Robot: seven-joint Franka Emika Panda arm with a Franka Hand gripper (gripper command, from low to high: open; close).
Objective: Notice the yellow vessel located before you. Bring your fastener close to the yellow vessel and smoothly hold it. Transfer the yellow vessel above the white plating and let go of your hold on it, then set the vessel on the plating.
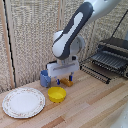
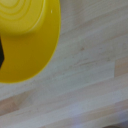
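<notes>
Your small round bright yellow plastic bowl (image 1: 56, 94) sits on the pale wooden tabletop (image 1: 95, 105), just beside the large flat white plate with the floral rim (image 1: 23, 102) — not on it. Your white end effector with dark blue fingers (image 1: 65, 79) hovers close behind the bowl; it's parted. Grasp, transfer and release all look undone.
</notes>
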